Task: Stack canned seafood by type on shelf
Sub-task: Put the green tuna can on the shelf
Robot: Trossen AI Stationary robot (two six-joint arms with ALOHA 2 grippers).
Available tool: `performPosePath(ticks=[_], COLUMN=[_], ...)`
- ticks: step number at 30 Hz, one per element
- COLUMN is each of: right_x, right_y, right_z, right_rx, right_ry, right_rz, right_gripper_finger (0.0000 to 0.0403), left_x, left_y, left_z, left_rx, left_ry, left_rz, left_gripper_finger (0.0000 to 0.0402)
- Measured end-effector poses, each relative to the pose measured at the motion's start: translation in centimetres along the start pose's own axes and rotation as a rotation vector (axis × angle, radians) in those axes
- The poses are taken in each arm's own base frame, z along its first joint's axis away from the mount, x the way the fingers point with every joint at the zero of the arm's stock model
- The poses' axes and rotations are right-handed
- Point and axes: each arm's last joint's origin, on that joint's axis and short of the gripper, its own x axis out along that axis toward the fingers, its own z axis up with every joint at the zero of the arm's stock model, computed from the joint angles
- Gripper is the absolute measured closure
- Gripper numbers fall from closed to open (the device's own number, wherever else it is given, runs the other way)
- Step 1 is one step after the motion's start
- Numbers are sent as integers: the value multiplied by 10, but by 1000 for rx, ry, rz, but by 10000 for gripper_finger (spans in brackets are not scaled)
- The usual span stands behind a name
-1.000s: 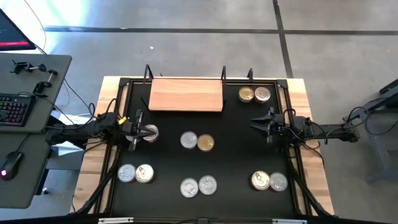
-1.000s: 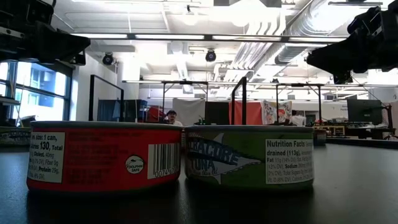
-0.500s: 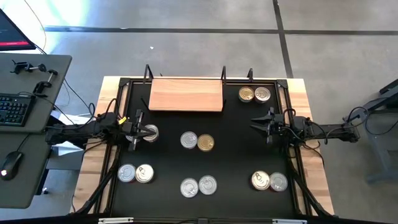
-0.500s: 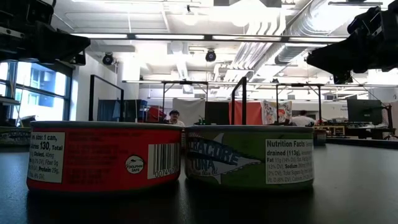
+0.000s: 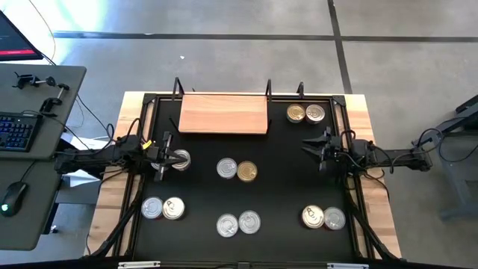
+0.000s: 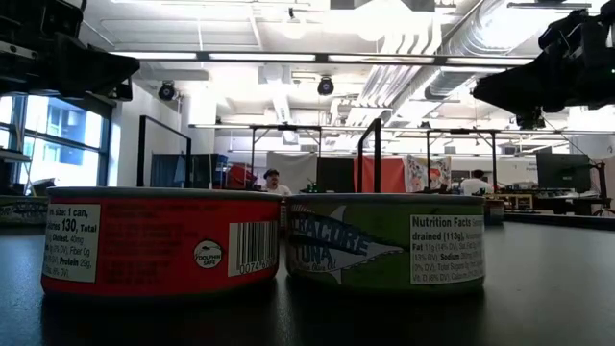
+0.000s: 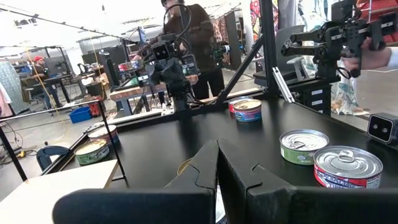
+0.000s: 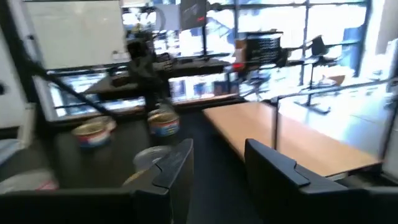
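Tins sit in pairs on the black mat (image 5: 284, 187): a centre pair (image 5: 237, 170), near pairs (image 5: 163, 208), (image 5: 238, 223), (image 5: 323, 217), and a far-right pair (image 5: 307, 113). The low view shows a red tin (image 6: 163, 240) beside a green tin (image 6: 384, 240). The wooden board (image 5: 224, 113) lies flat at the far edge. My left gripper (image 5: 167, 158) is shut at the mat's left, right over a single tin (image 5: 181, 159), whose rim (image 7: 183, 167) shows below the fingers. My right gripper (image 5: 314, 146) is open at the mat's right, above bare mat. My left gripper (image 7: 217, 163) has its shut fingers over the single tin's left edge, coming level from the table's left. The fingers themselves hide the spot, so I cannot tell whether they touch the tin.
Black rails (image 5: 149, 101) frame the mat. A desk with a keyboard (image 5: 19, 131) and a mouse stands left of the table. People move about in the room beyond the table. Bare mat lies between the board and the centre pair.
My right gripper has shifted slightly toward the far edge. The tins and my left gripper have stayed where they were.
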Motion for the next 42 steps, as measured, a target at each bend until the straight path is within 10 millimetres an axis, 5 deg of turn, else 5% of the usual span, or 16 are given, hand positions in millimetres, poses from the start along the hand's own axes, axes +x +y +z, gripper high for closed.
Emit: performPosePath(ticks=[6,15,19,25,28,34,42], right_x=[0,13,31,74,99,161,219], right_y=[5,30,43,66,76,108,134], right_z=[7,34,29,40,54,60,34], right_rx=[275,113,83,268,210,-60,-325], right_ry=[-74,-365,-362,-325,-354,-36,559], right_rz=[154,360,386,407,345,330,215], right_gripper_finger=[266,266,266,266,266,266,243], left_x=[0,0,0,0,0,0,0], left_y=[0,0,0,0,0,0,0], left_z=[0,0,0,0,0,1,1], left_rx=[0,0,9,9,10,12,-14], left_ry=[1,1,0,0,0,-8,-7], left_rz=[0,1,0,0,1,2,2], left_gripper_finger=[402,401,402,402,401,402,401])
